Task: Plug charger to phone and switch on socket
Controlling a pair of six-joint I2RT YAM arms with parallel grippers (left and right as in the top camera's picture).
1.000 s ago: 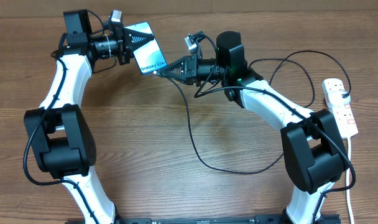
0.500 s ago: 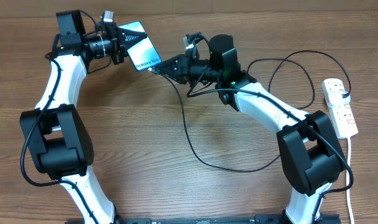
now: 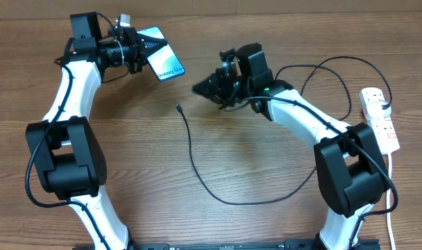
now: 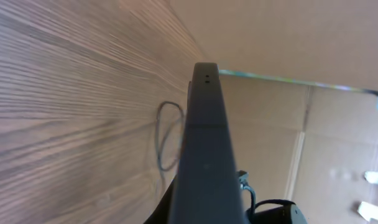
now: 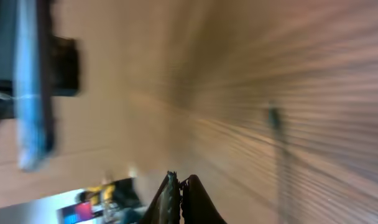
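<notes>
Blue-lit phone (image 3: 168, 66) is pinched aloft by the left gripper (image 3: 147, 47) left of centre near the far edge; we judge its port is being offered. The charger (image 3: 190, 146) tip lies loose mid-counter (image 3: 128, 160), the socket (image 3: 379, 118) at the right edge.
Left wrist: phone edge-on.
Right wrist: right gripper (image 5: 178, 184) pressed together, empty.

Overhead looks down; both wrist views share the phone (image 3: 163, 61).
</notes>
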